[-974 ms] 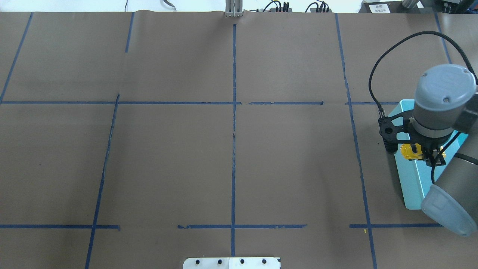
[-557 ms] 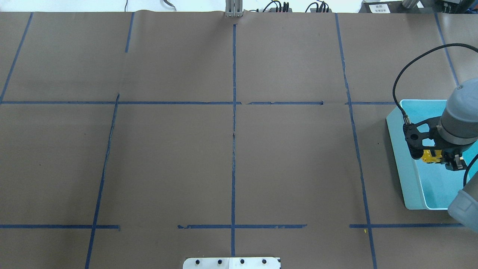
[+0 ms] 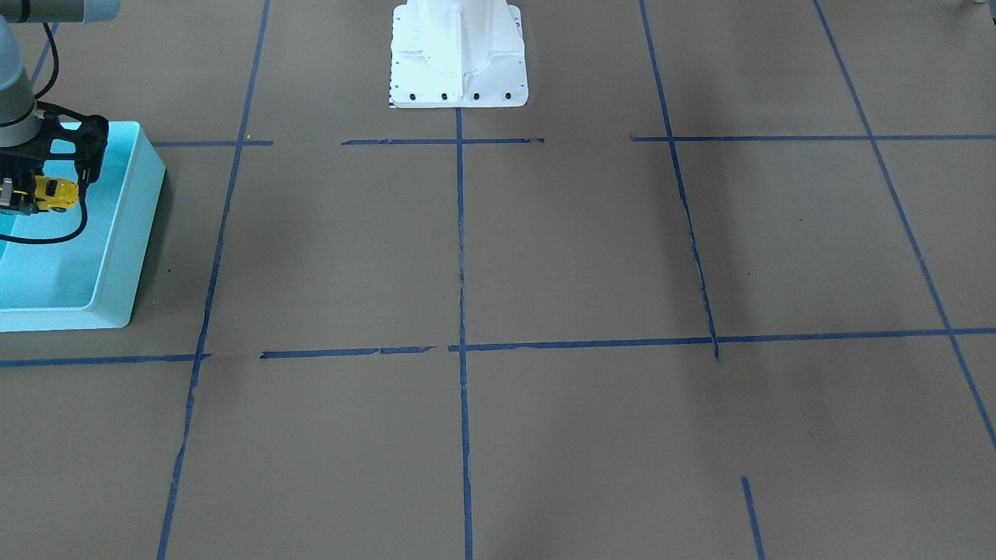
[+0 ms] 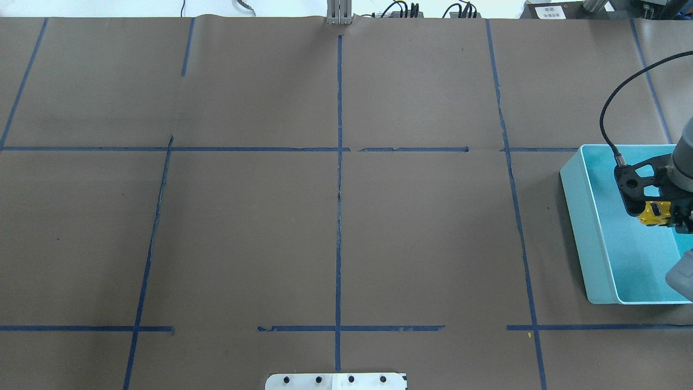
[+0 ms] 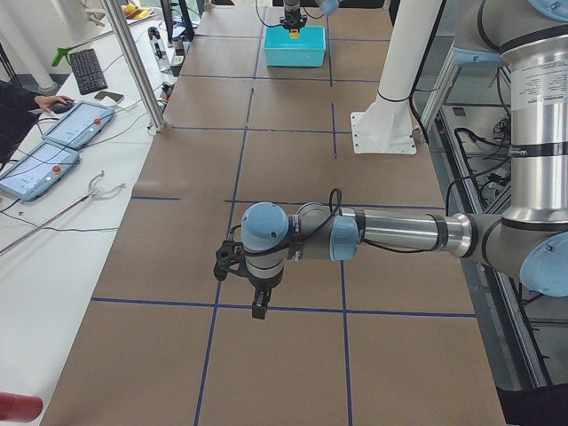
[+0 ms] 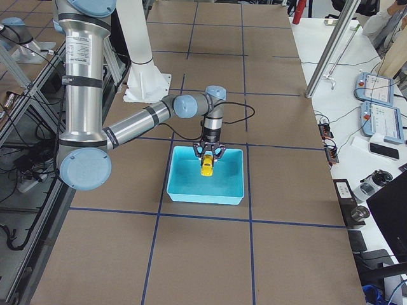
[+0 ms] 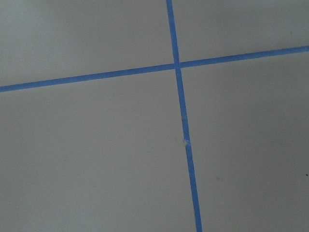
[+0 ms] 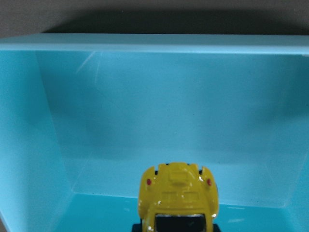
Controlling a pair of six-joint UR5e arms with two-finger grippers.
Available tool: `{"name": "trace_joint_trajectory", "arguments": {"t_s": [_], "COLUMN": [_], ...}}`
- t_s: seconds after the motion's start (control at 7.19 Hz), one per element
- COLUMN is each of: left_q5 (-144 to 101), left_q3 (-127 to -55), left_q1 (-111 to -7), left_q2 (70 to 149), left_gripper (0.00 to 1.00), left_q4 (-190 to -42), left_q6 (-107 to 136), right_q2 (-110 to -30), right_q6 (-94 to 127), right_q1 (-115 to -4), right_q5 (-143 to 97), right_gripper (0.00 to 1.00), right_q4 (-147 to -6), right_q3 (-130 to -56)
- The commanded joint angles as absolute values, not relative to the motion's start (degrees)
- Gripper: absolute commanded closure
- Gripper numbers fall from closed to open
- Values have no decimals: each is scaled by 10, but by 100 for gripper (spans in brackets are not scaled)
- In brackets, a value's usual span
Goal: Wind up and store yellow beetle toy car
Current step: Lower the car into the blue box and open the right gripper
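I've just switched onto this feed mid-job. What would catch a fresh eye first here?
The yellow beetle toy car stands out most, gripped by the right gripper over the turquoise bin at the table's right end. Next comes the left gripper, hanging over brown paper crossed by blue tape lines, far from the bin.

Yellow beetle toy car [image 4: 654, 213] held over turquoise bin [image 4: 582, 233].
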State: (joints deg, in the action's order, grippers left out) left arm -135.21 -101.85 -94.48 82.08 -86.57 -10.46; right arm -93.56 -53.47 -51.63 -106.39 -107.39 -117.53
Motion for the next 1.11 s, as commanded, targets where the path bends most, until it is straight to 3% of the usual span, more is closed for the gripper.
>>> {"name": "trace_joint_trajectory", "arguments": {"t_s": [0.0, 0.42, 0.56, 0.7, 0.97], "left_q5": [-1351, -1351, -1351, -1351, -1350], "left_q3": [-1024, -1023, -1024, -1024, -1030], "left_q1": [-945, -945, -945, -945, -944], "left_q2": [822, 818, 818, 818, 819], "left_gripper": [0, 0, 0, 0, 0], "left_q4": [-866, -866, -866, -866, -866], "left_q6": [-105, -105, -105, -105, -105], "right_q2": [-936, -931, -928, -927, -924], "right_q6": [-534, -522, -522, -521, -519], "right_q1": [-516, -513, -512, -512, -512], "right_q5": [-1084, -1092, -1092, -1104, -1114], "right_gripper": [76, 72, 55, 29, 7], "right_q4": [-1057, -1005, -1005, -1005, -1005], "right_q3": [-1129, -1085, -1084, -1085, -1085]}}
